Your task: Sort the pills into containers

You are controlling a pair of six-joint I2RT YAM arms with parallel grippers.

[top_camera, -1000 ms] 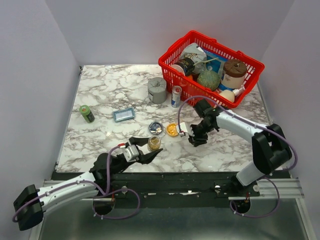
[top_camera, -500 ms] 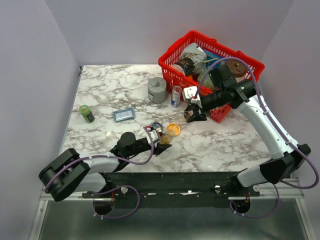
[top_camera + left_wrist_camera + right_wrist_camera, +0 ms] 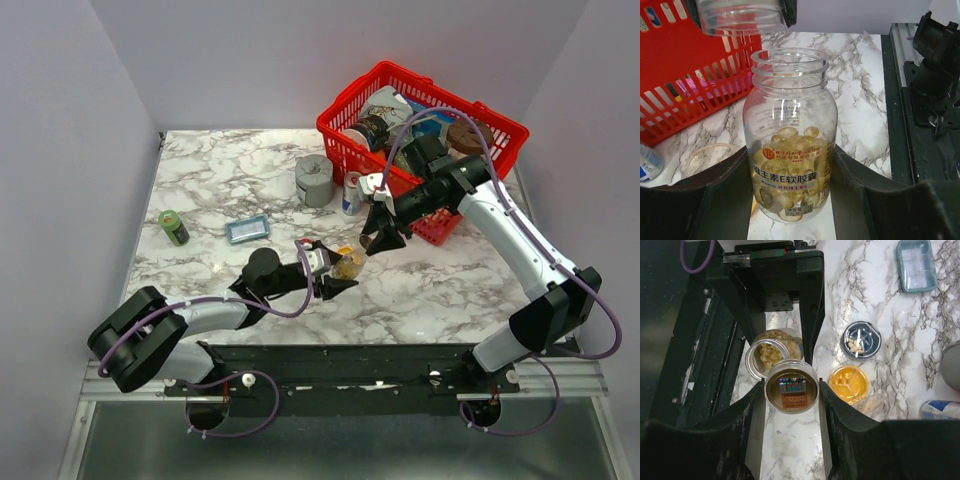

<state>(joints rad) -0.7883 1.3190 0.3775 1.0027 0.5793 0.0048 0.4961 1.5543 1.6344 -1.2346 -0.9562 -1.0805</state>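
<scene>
My left gripper point(image 3: 790, 172) is shut on a clear, uncapped pill bottle point(image 3: 790, 115) half full of yellow capsules. It is held upright well above the table. My right gripper point(image 3: 791, 390) is shut on the bottle's cap point(image 3: 791, 395), which hangs just above and beside the bottle mouth point(image 3: 771, 356). In the top view the right gripper point(image 3: 376, 240) hovers right of the bottle. The orange dish point(image 3: 850, 383) holds yellow capsules. The silvery dish with the dark inside point(image 3: 861, 339) holds a few white pills. Both dishes lie just beyond the bottle.
A red wire basket point(image 3: 425, 130) full of items stands at the back right. A grey squat cylinder point(image 3: 314, 180) and a small can point(image 3: 352, 192) stand beside it. A teal tray point(image 3: 247, 230) and a green bottle point(image 3: 174, 227) lie to the left. A clear lid point(image 3: 871, 402) lies by the orange dish.
The left gripper carried the bottle rightward toward the dishes. The right arm lifted off the table, swung toward the basket, then came back over the bottle with the cap.
</scene>
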